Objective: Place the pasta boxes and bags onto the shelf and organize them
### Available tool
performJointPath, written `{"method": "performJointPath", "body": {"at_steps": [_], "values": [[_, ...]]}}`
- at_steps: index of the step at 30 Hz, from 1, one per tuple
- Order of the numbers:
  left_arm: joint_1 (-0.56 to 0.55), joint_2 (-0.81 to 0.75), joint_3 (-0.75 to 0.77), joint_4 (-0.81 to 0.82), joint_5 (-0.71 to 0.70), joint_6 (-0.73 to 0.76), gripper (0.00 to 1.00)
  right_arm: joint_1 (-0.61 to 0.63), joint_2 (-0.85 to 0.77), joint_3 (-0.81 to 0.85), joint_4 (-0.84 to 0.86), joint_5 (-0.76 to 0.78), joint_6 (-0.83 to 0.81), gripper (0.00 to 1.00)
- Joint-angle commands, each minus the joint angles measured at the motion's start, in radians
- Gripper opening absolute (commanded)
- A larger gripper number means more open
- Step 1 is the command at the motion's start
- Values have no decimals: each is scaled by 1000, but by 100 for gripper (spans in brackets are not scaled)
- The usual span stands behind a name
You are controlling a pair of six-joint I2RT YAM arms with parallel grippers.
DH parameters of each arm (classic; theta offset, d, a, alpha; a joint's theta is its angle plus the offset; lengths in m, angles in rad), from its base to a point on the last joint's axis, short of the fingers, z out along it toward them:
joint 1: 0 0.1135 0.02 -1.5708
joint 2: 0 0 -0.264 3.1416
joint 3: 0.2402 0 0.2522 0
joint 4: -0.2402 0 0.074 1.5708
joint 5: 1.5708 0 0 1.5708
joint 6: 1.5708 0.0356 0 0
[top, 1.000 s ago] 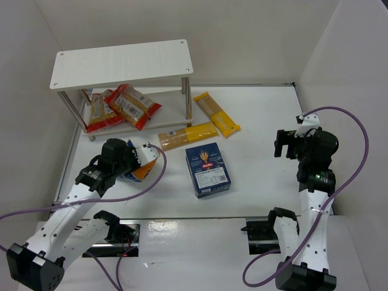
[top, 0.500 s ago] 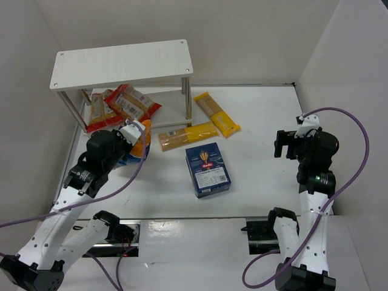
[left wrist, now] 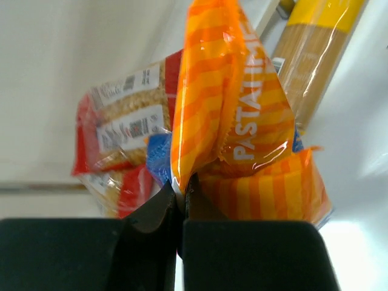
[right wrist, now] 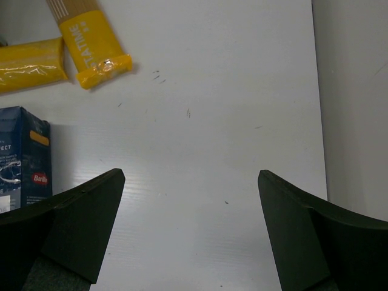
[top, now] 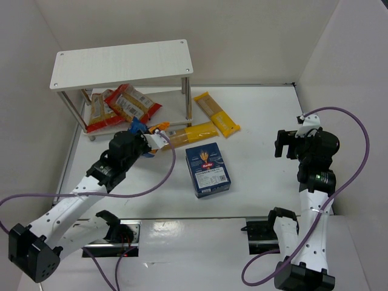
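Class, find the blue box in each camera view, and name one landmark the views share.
Top external: blue box, mid-table.
Left wrist: not in it; the held bag fills the view.
Right wrist: blue box at the left edge.
Landmark: a yellow packet shows in all three.

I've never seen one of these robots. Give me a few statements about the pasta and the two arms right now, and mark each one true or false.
1. The left jaws are shut on the blue-and-orange bag. True.
2. The right jaws hold a yellow packet. False: they are open and hold nothing; both yellow packets lie on the table.
3. The dark blue box sits on the top board of the shelf. False: it lies flat on the table, in front of the shelf.
4. The red-orange bags lie on the shelf's lower board. True.
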Motion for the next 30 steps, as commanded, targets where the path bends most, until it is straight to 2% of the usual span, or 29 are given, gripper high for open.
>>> {"method": "performJointPath", "body": {"at_steps": [1, 2, 6, 14, 21, 26, 30], "values": [[-64, 1, -38, 394, -142, 280, 0, -14, 8, -9, 44, -12, -16, 99], [-78, 10, -57, 433, -159, 361, 0, -24, 8, -9, 44, -12, -16, 99], [-179, 21, -111, 606, -228, 506, 0, -34, 36, -9, 44, -12, -16, 99], [-326, 2, -204, 755, -329, 721, 0, -63, 56, -9, 44, -12, -16, 99], [-326, 50, -231, 923, -328, 926, 0, -72, 65, 0, 44, -12, -16, 99], [-326, 96, -194, 998, -328, 975, 0, -72, 65, 0, 44, -12, -16, 99], [-305, 148, -194, 1079, -268, 1000, 0, -72, 65, 0, 44, -12, -16, 99]]}}
